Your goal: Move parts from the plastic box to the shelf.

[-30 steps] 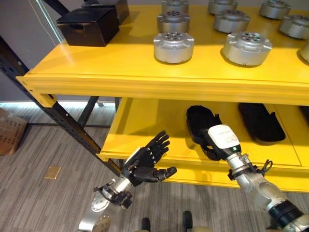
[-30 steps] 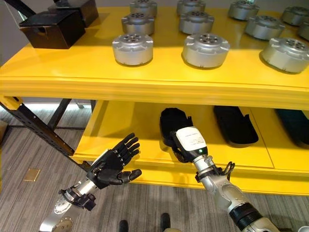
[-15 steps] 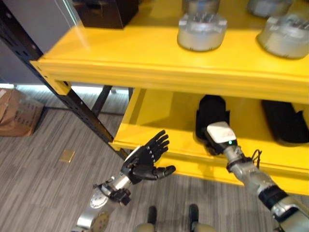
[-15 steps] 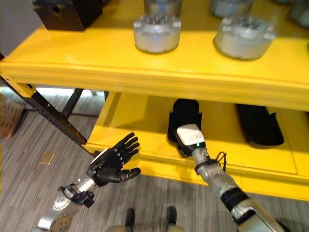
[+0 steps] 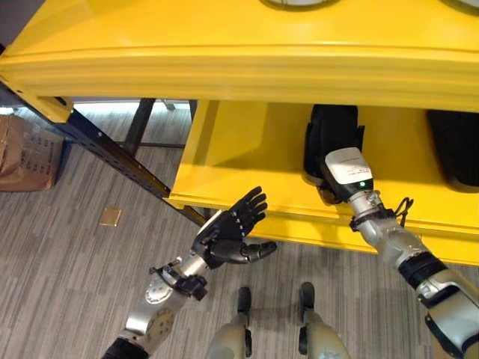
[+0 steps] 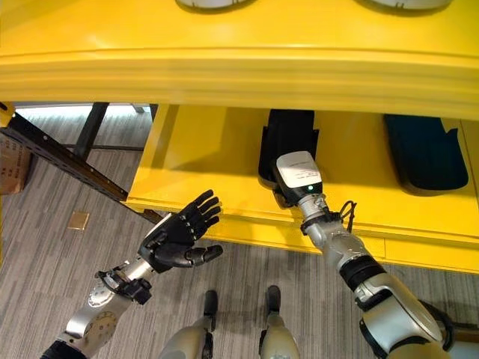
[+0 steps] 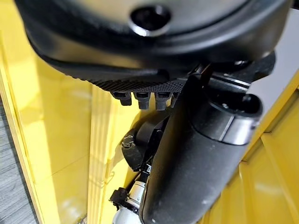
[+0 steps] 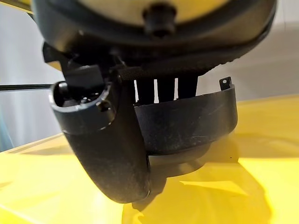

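The right hand [image 5: 340, 176] reaches onto the lower tier of the yellow shelf [image 5: 247, 161], where a long black moulded part [image 5: 333, 134] lies flat on the yellow board; in the right wrist view the thumb and fingers [image 8: 156, 91] sit on either side of the part's raised rim [image 8: 187, 123], curled round it, so I judge the hand to be gripping the near end of the part as it rests on the shelf; a second black part [image 6: 426, 153] of the same kind lies further to the right on the same tier, well apart from the first; the left hand [image 5: 228, 235] hangs in front of the shelf edge above the grey floor [image 5: 67, 254], palm inward, fingers spread and straight, holding nothing; the part looks like thin rigid plastic, a hollow shell, so probably light and stiff but smooth enough to slip on the painted board; the upturned rim at its end gives the thumb a lip to hook, which seems the surest hold; a cardboard box [image 5: 26, 161] stands on the floor off to the left
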Robot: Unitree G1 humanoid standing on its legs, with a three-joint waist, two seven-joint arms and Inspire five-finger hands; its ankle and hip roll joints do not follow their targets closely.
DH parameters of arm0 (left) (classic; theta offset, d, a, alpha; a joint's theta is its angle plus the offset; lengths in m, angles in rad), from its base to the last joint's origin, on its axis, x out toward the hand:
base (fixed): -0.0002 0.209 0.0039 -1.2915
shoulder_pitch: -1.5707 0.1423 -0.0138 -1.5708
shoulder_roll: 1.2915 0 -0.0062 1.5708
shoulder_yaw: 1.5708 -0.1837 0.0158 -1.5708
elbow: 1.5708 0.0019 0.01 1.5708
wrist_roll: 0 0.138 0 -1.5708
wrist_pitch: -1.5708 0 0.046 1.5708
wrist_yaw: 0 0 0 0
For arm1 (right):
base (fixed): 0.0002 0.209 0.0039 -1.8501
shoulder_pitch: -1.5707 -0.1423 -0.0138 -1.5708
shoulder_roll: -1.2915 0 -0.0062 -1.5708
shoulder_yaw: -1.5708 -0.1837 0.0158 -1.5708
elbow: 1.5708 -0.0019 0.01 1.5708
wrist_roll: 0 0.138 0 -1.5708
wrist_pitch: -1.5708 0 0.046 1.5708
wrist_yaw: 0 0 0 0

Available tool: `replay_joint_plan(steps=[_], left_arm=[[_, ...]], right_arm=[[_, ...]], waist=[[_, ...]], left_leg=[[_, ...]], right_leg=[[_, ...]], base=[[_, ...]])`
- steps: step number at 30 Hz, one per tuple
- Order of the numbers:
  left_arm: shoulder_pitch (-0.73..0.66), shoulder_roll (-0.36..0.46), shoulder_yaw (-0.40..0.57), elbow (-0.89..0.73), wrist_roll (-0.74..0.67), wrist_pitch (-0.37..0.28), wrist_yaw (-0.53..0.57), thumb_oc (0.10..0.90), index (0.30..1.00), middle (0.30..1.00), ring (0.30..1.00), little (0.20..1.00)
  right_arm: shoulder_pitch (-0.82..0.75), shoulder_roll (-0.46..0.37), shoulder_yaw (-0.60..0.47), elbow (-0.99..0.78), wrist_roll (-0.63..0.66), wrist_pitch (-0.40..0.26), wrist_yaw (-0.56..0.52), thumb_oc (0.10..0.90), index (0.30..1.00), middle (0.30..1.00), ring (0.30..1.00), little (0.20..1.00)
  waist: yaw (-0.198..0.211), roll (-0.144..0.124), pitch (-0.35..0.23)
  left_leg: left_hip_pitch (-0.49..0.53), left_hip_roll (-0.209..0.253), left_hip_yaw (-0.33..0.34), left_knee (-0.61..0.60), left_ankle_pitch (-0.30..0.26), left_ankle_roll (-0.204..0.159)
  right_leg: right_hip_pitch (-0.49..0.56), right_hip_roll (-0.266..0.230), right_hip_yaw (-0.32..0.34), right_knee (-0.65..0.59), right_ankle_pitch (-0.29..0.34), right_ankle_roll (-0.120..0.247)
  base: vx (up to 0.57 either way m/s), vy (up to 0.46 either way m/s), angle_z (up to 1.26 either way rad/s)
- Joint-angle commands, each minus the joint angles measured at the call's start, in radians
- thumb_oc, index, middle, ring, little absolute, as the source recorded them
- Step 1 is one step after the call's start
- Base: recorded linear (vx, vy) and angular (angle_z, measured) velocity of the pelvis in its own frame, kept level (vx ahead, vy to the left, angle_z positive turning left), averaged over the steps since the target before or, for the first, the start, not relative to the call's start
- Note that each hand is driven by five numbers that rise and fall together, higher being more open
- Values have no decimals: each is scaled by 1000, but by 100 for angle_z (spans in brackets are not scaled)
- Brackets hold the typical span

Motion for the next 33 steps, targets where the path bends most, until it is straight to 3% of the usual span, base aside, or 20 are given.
replay_joint_plan(steps=[1,33], left_arm=[[-78,-3,15,-131,-29,-72,-21,900,1000,1000,1000,1000],[-46,23,25,-164,-6,-45,-16,900,1000,1000,1000,1000]], right_arm=[[-137,-37,20,142,29,87,1,400,300,300,300,300],[-190,-198,25,154,-63,62,-27,400,300,300,300,300]], waist=[[62,-35,7],[54,-43,14]], left_leg=[[-6,-29,30,54,-64,38],[9,-8,48,64,-60,22]], right_leg=[[7,-86,-31,112,-108,34],[32,-75,-24,100,-108,34]], base=[[0,0,0],[-1,-18,0]])
